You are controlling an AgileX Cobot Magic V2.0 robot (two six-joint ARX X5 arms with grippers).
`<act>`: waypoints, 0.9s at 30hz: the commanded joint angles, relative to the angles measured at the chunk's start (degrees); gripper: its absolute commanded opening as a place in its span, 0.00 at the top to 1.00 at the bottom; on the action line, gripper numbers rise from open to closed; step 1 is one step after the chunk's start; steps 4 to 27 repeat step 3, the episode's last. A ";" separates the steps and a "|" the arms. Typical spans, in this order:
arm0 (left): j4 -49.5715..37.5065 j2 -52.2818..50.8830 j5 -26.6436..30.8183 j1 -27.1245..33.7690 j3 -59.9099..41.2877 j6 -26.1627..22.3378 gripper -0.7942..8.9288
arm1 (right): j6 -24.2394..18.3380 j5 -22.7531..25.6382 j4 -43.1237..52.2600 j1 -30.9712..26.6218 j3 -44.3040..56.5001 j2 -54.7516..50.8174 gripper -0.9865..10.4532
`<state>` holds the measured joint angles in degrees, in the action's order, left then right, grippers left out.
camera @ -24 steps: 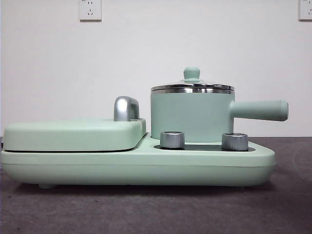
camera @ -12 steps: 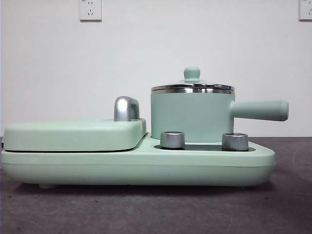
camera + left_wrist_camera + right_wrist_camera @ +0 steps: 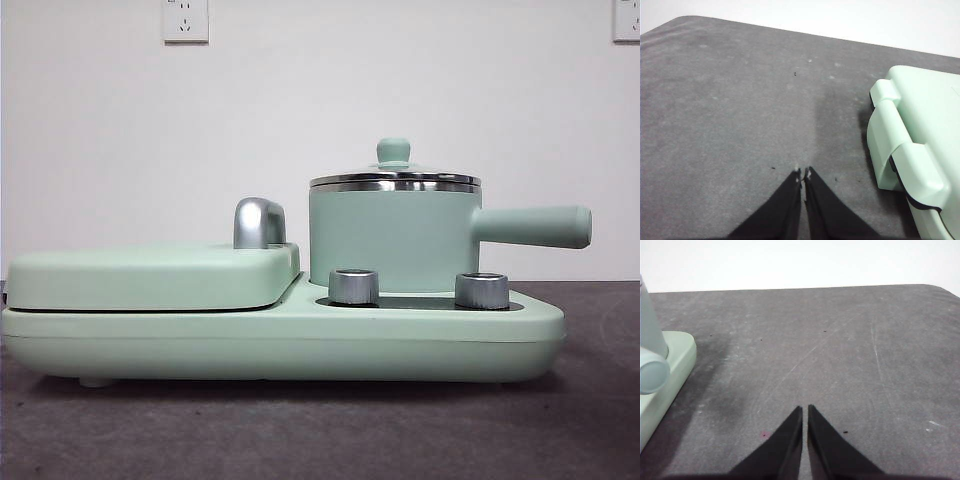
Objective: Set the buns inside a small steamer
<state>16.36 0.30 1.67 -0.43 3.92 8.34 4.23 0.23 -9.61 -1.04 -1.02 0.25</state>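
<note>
Grey tabletop (image 3: 320, 440) unchanged since before: small steamer (image 3: 395, 235) lidded on its base (image 3: 280, 345). Left gripper (image 3: 803, 173) and right gripper (image 3: 805, 409) hang closed, empty.

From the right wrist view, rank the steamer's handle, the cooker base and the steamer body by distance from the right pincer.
1. steamer's handle, end-on, and cooker base beneath it: too close to call.
2. steamer body, behind them, farthest from the right pincer.

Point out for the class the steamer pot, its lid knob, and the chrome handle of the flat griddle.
steamer pot (image 3: 390, 240), front view, on the green side wall.
lid knob (image 3: 393, 150), front view, on the knob's rounded top.
chrome handle (image 3: 258, 222), front view, on the curved metal front.
</note>
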 commanded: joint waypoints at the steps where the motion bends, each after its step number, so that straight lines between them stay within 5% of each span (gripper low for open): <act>1: 0.33 -0.11 0.24 0.09 -1.11 -0.55 0.89 | -0.61 0.22 0.61 0.17 0.31 -0.04 0.90; 27: 0.33 -0.11 0.24 0.09 -1.11 -0.55 0.89 | -0.61 0.22 0.61 0.17 0.31 -0.04 0.90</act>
